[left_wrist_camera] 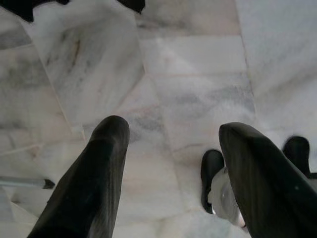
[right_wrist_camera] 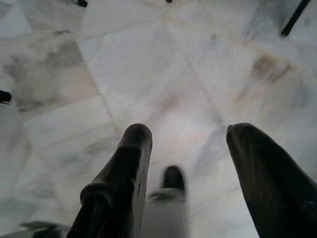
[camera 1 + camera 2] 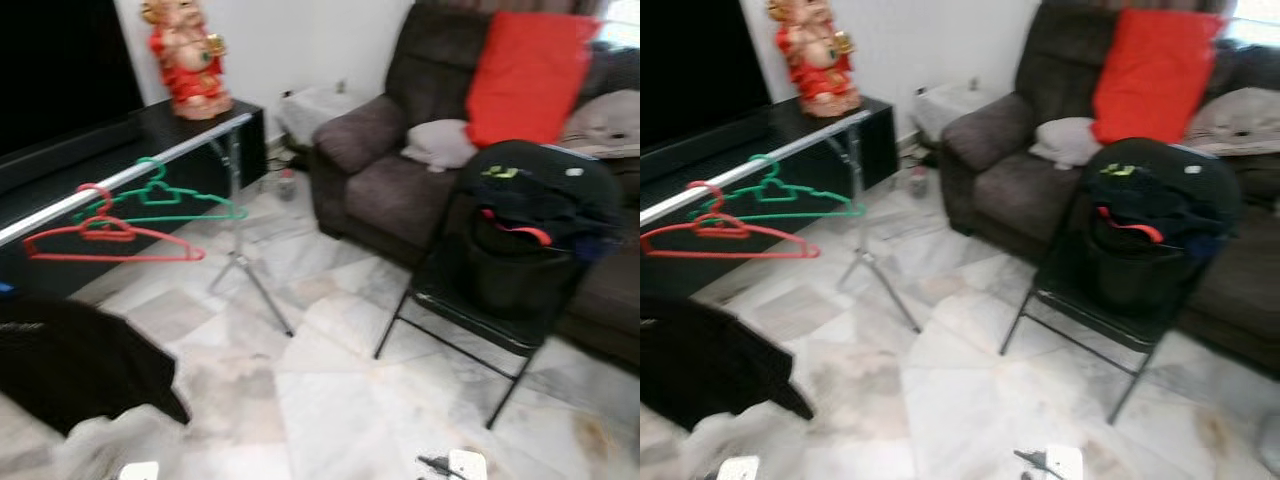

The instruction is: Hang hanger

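Hangers: you see a red hanger [image 3: 105, 238] and a green hanger [image 3: 160, 198] hooked side by side on the silver rail [image 3: 120, 178] at your left, the green one nearer the rail's stand [image 3: 245, 262]. A black garment [image 3: 75, 365] hangs below the rail's near end. Right of the stand, a folding chair [image 3: 490, 290] carries a heap of dark clothes [image 3: 535, 205], with a red band showing in the pile. Behind the chair stands a grey sofa [image 3: 380, 175] with a red cushion [image 3: 525, 75]; a red figurine [image 3: 188, 55] sits on the black cabinet [image 3: 215, 130] beyond the rail. Your left gripper [image 1: 171, 141] and right gripper [image 2: 188, 144] both point down at the marble floor [image 3: 330, 400], fingers spread wide, holding nothing.
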`<state>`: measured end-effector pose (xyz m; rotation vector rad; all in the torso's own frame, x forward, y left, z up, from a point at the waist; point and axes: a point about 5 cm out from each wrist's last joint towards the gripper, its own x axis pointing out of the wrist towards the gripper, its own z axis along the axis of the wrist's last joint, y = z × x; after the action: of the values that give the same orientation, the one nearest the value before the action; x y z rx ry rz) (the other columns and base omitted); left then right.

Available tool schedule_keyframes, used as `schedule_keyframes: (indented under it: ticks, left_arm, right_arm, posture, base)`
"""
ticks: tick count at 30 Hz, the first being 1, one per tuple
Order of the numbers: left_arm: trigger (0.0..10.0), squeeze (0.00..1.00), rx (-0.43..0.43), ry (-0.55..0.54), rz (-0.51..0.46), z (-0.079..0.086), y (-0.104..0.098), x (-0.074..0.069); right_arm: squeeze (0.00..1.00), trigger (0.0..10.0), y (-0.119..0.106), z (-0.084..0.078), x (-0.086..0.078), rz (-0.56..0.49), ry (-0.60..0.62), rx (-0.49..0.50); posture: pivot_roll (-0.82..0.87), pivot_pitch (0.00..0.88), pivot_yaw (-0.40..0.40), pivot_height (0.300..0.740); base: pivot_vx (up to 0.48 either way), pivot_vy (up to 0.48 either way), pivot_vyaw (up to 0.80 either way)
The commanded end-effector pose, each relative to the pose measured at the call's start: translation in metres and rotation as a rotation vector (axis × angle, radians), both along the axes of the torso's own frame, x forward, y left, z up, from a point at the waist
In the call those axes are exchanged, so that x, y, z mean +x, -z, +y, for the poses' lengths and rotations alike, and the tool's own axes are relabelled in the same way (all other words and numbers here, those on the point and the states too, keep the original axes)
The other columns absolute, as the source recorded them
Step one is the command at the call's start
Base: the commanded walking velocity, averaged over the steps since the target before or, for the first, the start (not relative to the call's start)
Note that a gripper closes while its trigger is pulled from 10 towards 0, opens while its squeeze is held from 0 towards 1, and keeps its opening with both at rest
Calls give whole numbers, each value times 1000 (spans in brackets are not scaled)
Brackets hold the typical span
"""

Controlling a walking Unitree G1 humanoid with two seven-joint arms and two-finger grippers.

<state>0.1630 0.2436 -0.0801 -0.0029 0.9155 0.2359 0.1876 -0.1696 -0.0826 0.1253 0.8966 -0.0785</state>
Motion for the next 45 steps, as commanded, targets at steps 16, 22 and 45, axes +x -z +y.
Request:
schedule_keyframes:
  ticks: [16,22,45]
  left_arm:
    - [10000,0,-31,6,-16,-2,-3,8]
    - [10000,0,-32,16,-16,-3,-3,8]
    - [10000,0,-64,-2,-55,-18,-7,27]
  right_arm:
    - [0,10000,-2,-4,3,-13,42,-5]
    - [0,10000,-2,-3,4,-25,41,2]
    - [0,10000,-9,-7,17,-46,86,-2]
  posture:
    - [36,0,68,740]
    - [31,0,69,740]
    - [50,0,22,740]
  base:
    - [75,0,-271]
    - [325,0,0]
    - [372,0,-264]
